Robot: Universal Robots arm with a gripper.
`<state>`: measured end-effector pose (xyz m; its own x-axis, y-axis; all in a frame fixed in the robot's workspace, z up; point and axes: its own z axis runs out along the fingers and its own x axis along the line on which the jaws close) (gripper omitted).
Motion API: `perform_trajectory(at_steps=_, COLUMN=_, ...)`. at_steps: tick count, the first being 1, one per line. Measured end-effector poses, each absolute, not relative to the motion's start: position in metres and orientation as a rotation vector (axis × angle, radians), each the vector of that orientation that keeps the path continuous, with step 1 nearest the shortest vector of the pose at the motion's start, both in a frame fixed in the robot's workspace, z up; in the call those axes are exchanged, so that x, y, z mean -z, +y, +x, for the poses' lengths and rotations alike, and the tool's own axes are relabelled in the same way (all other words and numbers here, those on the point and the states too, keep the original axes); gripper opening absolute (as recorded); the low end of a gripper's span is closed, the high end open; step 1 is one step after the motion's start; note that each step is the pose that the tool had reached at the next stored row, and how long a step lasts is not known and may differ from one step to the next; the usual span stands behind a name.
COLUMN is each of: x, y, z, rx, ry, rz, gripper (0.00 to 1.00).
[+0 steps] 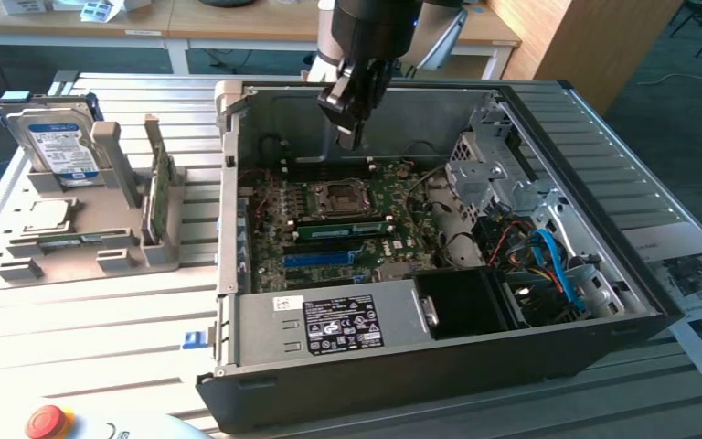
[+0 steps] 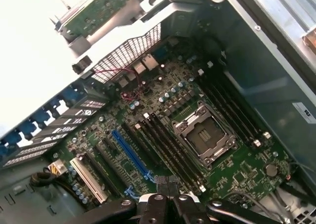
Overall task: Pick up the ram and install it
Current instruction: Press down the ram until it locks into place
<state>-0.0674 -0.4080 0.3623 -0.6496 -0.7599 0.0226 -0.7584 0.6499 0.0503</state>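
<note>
Green ram (seemingly seated), half-hidden.

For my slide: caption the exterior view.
Pincer hovers above the open computer case; a ram stands in the holder beside it.

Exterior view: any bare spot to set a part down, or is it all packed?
Free: slatted metal table between the grey parts holder and the red stop button. Crowded: inside the open black computer case, green motherboard under the black end effector, blue cables towards the exterior view's right.
</note>
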Motion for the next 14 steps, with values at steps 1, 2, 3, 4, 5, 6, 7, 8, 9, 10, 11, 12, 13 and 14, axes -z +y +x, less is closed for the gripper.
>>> perform_trajectory(at_steps=1, x=-0.3623, y=-0.408, z=-0.0674, rx=0.057, ry=-2.826, rz=1.275, gripper=0.1)
perform_trajectory(at_steps=2, x=-0.3623, y=-0.408, z=-0.0674, rx=0.057, ry=-2.835, rz=1.253, gripper=0.1)
perform_trajectory(at_steps=3, x=-0.3623, y=-0.408, z=-0.0675, rx=0.058, ry=-2.845, rz=1.232, gripper=0.1)
perform_trajectory(at_steps=4, x=-0.3623, y=-0.408, z=-0.0674, rx=0.058, ry=-2.854, rz=1.211, gripper=0.1)
perform_trajectory(at_steps=5, x=-0.3623, y=-0.408, z=-0.0674, rx=0.059, ry=-2.863, rz=1.191, gripper=0.1)
perform_trajectory(at_steps=6, x=-0.3623, y=-0.408, z=-0.0674, rx=0.059, ry=-2.873, rz=1.168, gripper=0.1)
perform_trajectory(at_steps=7, x=-0.3623, y=-0.408, z=-0.0674, rx=0.059, ry=-2.881, rz=1.148, gripper=0.1)
perform_trajectory(at_steps=8, x=-0.3623, y=-0.408, z=-0.0674, rx=0.06, ry=-2.89, rz=1.126, gripper=0.1)
perform_trajectory(at_steps=9, x=-0.3623, y=-0.408, z=-0.0674, rx=0.06, ry=-2.899, rz=1.105, gripper=0.1)
perform_trajectory(at_steps=10, x=-0.3623, y=-0.408, z=-0.0674, rx=0.061, ry=-2.907, rz=1.084, gripper=0.1)
perform_trajectory(at_steps=11, x=-0.3622, y=-0.408, z=-0.0674, rx=0.061, ry=-2.915, rz=1.063, gripper=0.1)
perform_trajectory(at_steps=12, x=-0.3622, y=-0.408, z=-0.0675, rx=0.062, ry=-2.923, rz=1.04, gripper=0.1)
perform_trajectory(at_steps=13, x=-0.3622, y=-0.408, z=-0.0674, rx=0.062, ry=-2.932, rz=1.017, gripper=0.1)
perform_trajectory(at_steps=14, x=-0.3622, y=-0.408, z=-0.0674, rx=0.063, ry=-2.94, rz=0.994, gripper=0.1)
